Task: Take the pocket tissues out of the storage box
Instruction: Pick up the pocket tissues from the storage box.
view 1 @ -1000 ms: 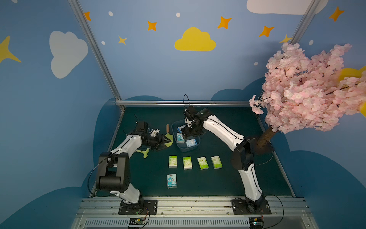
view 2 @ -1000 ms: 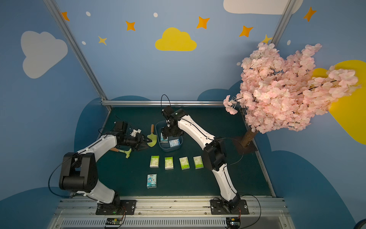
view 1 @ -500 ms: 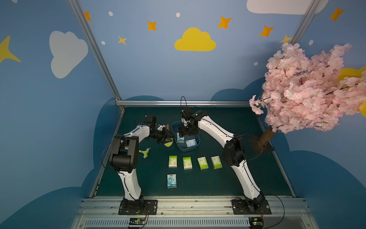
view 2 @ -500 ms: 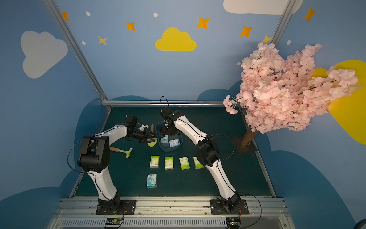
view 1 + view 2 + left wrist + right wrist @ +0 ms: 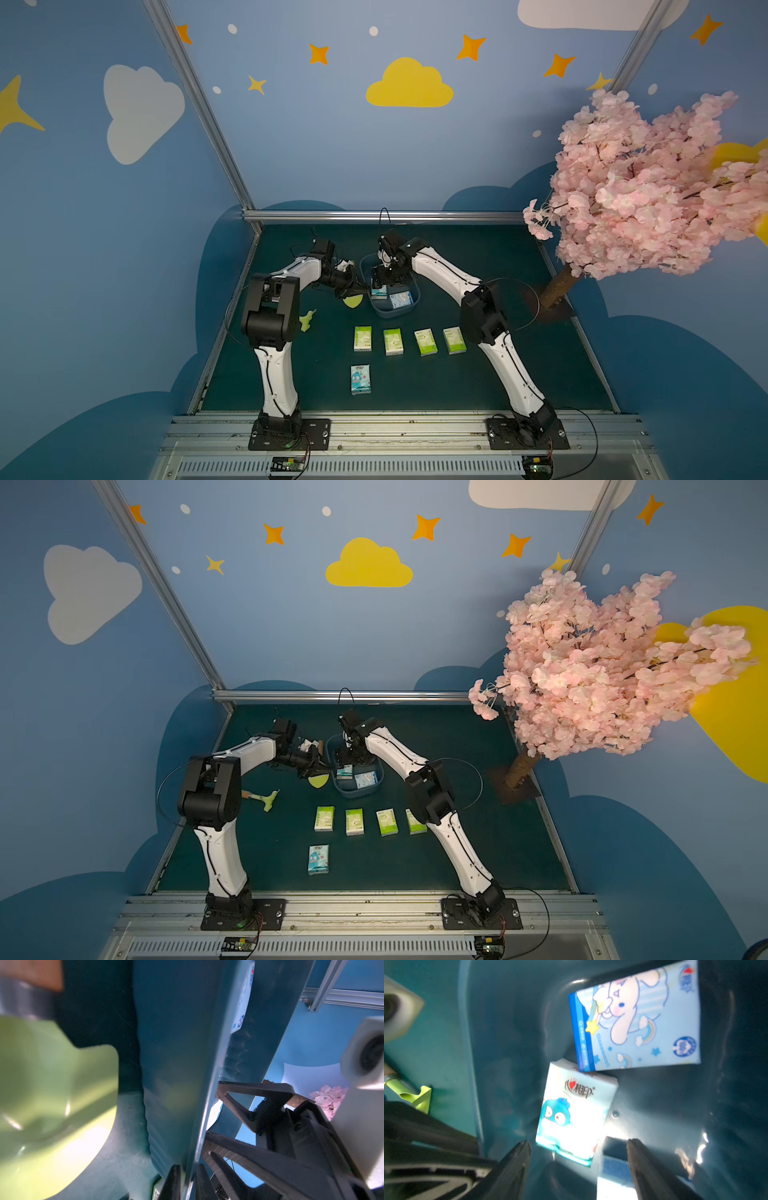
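Worktop (image 5: 415, 395): you've 5 pocket tissues (image 5: 393, 342) out.
Storage box (image 5: 392, 313): far-centre, 3 blue packs (image 5: 577, 1115) inside.
L end effector (image 5: 188, 1167): pinched shut on box wall.
R end effector (image 5: 578, 1142): open, straddling a pack, not gripping.

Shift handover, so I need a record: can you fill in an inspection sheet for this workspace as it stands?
Surface: dark green mat, nothing spilled.
Job's things: box holds at least three blue packs; four green packs and one loose blue pack lie on the mat.
Clutter: trowel beside the box; small rake near the left arm.
Grippers: left gripper pinches the box wall; right gripper open inside the box.
Cables: cable loops at both arms, clear of the packs.
Surroundings: blossom tree, painted walls.
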`<state>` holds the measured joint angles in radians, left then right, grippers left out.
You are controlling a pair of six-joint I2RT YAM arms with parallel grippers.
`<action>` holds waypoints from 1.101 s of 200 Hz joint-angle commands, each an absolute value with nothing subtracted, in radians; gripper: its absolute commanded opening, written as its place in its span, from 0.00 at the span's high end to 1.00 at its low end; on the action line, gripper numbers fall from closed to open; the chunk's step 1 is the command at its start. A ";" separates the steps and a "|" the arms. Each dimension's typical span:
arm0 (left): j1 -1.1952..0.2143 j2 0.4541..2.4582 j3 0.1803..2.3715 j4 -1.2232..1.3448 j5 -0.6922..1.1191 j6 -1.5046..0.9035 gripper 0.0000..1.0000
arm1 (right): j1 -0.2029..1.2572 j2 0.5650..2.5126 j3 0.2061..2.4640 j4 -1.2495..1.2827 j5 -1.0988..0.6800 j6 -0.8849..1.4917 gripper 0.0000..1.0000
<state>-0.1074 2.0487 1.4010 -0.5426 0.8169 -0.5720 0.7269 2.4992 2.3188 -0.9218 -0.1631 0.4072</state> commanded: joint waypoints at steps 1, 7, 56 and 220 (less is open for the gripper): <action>-0.107 2.073 1.419 -0.575 0.829 -0.548 0.85 | 0.722 2.522 2.337 -0.871 -0.171 0.410 0.23; -0.107 2.076 1.420 -0.577 0.826 -0.548 0.85 | 0.722 2.526 2.339 -0.862 -0.171 0.408 0.23; -0.109 2.088 1.423 -0.570 0.828 -0.552 0.92 | 0.725 2.568 2.358 -0.839 -0.158 0.402 0.26; -0.107 2.075 1.431 -0.571 0.822 -0.561 0.84 | 0.754 2.535 2.330 -0.905 0.062 0.314 0.51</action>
<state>-0.1123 2.0647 1.4178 -0.5457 0.8375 -0.5644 0.7544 2.5652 2.3394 -0.8711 0.0456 0.3145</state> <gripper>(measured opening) 0.138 0.519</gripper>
